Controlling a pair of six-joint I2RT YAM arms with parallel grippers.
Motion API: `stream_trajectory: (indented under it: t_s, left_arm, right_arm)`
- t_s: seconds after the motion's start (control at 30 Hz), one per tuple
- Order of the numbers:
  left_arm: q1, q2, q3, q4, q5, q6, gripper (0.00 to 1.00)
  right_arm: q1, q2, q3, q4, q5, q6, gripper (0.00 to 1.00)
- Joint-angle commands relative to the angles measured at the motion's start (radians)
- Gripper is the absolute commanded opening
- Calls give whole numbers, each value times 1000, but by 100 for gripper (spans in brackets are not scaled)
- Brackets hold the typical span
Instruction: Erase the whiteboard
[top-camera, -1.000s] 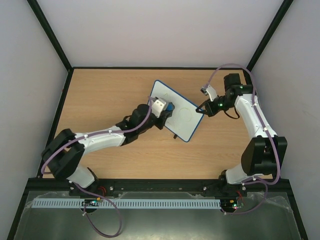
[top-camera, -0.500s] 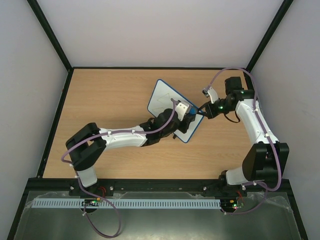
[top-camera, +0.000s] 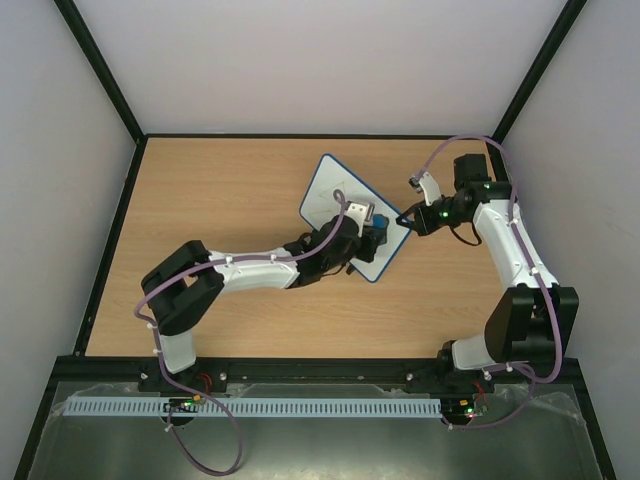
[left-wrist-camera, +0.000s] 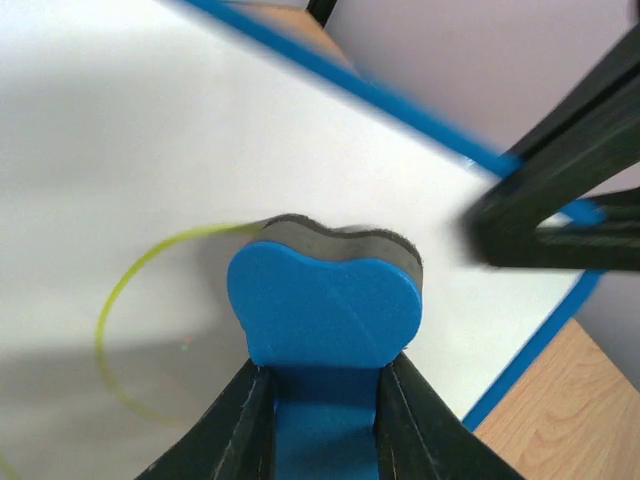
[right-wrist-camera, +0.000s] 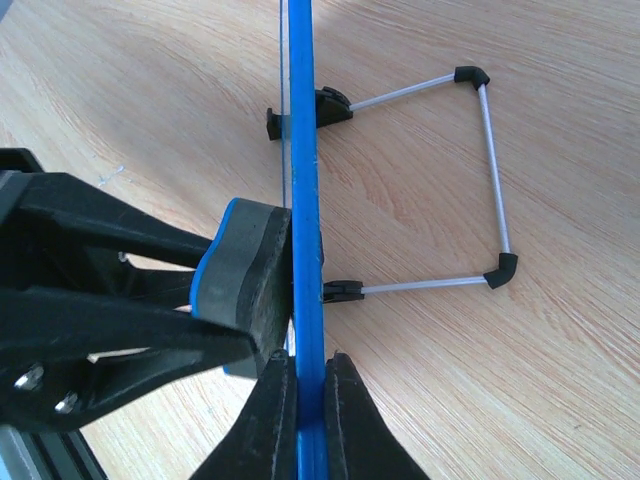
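Observation:
The whiteboard (top-camera: 328, 193), white with a thin blue rim, stands tilted on the table's middle right. My left gripper (top-camera: 372, 224) is shut on the blue-and-black eraser (left-wrist-camera: 325, 300) and presses its dark felt against the board's face (left-wrist-camera: 120, 130), beside a yellow-green drawn circle (left-wrist-camera: 125, 290). My right gripper (top-camera: 403, 219) is shut on the board's blue rim (right-wrist-camera: 302, 180) at its right corner. In the right wrist view the eraser (right-wrist-camera: 245, 280) lies against the rim just above my fingers.
The board's wire stand (right-wrist-camera: 490, 170) with black feet rests on the wooden table (top-camera: 220, 190) behind it. Black frame posts (top-camera: 100, 70) and pale walls bound the table. The cable tray (top-camera: 300, 408) runs along the near edge.
My left gripper swept the eraser from the board's left-middle to its right end, then drew back slightly. The board's top edge shifted a little right. The right gripper kept its hold.

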Motion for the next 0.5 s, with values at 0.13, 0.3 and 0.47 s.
stream_trajectory:
  t_s: [0.13, 0.3, 0.47]
  left_arm:
    - [81, 45, -140, 5, 22, -168, 3]
    - [69, -9, -76, -38, -19, -196, 3]
    - [48, -33, 31, -71, -32, -191, 3]
  right_arm:
    - [19, -35, -29, -29, -73, 46, 2]
    - [19, -48, -41, -22, -68, 53, 2]
    - [19, -48, -49, -15, -76, 67, 2]
